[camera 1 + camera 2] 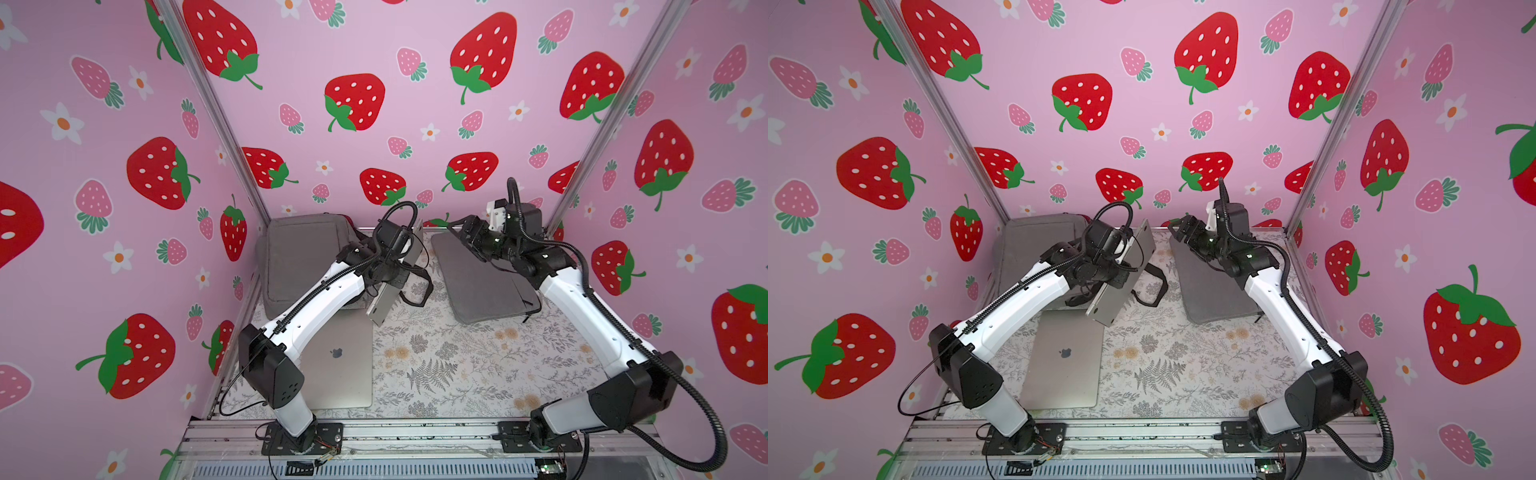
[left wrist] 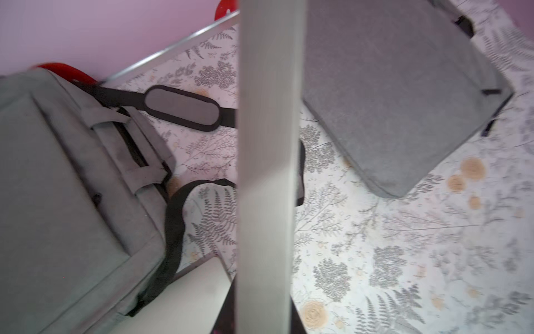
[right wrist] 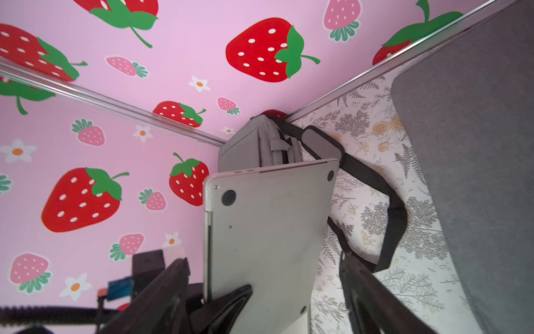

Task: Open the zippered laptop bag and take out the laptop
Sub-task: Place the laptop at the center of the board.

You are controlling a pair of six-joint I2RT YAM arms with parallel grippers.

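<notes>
A silver laptop (image 1: 384, 303) hangs tilted on edge above the table, and my left gripper (image 1: 398, 270) is shut on its long edge. The left wrist view shows that laptop (image 2: 265, 173) edge-on between the dark jaws. A grey laptop bag (image 1: 299, 257) with a black shoulder strap (image 1: 419, 286) lies at the back left. A flat grey zippered sleeve (image 1: 478, 282) lies at the back right. My right gripper (image 1: 461, 228) hovers open over the sleeve's far end, just right of the laptop's upper corner. From the right wrist I see the laptop's underside (image 3: 268, 231) beyond my spread fingers (image 3: 173, 274).
Another silver laptop (image 1: 336, 361) with an apple logo lies flat at the front left, under my left arm. The strawberry walls close in the back and both sides. A metal rail (image 1: 415, 432) runs along the front edge. The flowered table shows between the laptop and the sleeve.
</notes>
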